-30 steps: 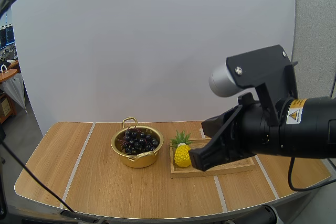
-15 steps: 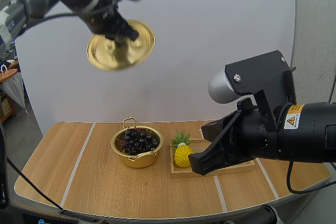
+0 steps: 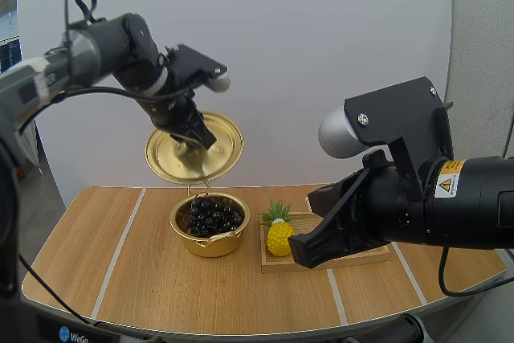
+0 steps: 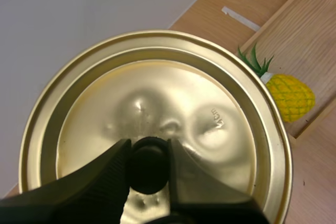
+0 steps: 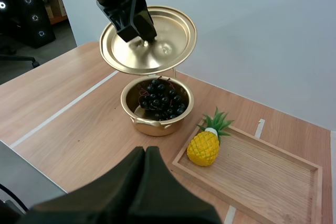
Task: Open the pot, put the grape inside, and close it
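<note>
A gold pot (image 3: 209,226) (image 5: 156,104) stands open on the table with a bunch of dark grapes (image 3: 210,215) (image 5: 161,99) inside it. Just above it hangs the gold lid (image 3: 193,148) (image 4: 152,129) (image 5: 148,39), tilted, with my left gripper (image 3: 195,139) (image 4: 149,163) shut on its black knob (image 4: 149,164). My right gripper (image 3: 309,245) (image 5: 144,153) hovers over the near edge of the wooden tray, its fingers together as one dark wedge, holding nothing.
A wooden tray (image 3: 353,253) (image 5: 265,174) lies right of the pot, and a yellow toy pineapple (image 3: 279,233) (image 5: 206,145) stands at its left end. Bare tabletop lies left of the pot and along the front.
My left arm has brought the lid down from high at the upper left to just above the pot. The right arm has barely moved.
</note>
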{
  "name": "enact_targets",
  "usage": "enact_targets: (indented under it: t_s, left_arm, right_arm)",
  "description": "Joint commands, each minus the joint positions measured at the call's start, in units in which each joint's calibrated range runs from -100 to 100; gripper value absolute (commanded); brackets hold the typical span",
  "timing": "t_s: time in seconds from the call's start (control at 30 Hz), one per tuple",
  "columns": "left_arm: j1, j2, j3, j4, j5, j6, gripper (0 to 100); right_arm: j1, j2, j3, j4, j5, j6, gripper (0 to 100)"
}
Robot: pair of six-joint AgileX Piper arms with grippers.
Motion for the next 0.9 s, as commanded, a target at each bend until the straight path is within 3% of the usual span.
enact_targets:
  t_s: [0.0, 0.4, 0.87]
  left_arm:
    - [-0.15, 3.38, 0.26, -1.38, -1.83, 0.56, 0]
    - [-0.15, 17.24, 0.26, -3.80, -5.80, 2.10, 0]
    - [-0.15, 19.96, 6.37, -4.29, -17.43, 5.70, 0]
  right_arm:
    - [-0.15, -0.40, 0.10, -0.36, 0.00, -0.65, 0]
    - [-0.15, -0.40, 0.10, -0.36, 0.00, -0.65, 0]
    - [-0.15, -0.40, 0.10, -1.86, 0.00, -0.65, 0]
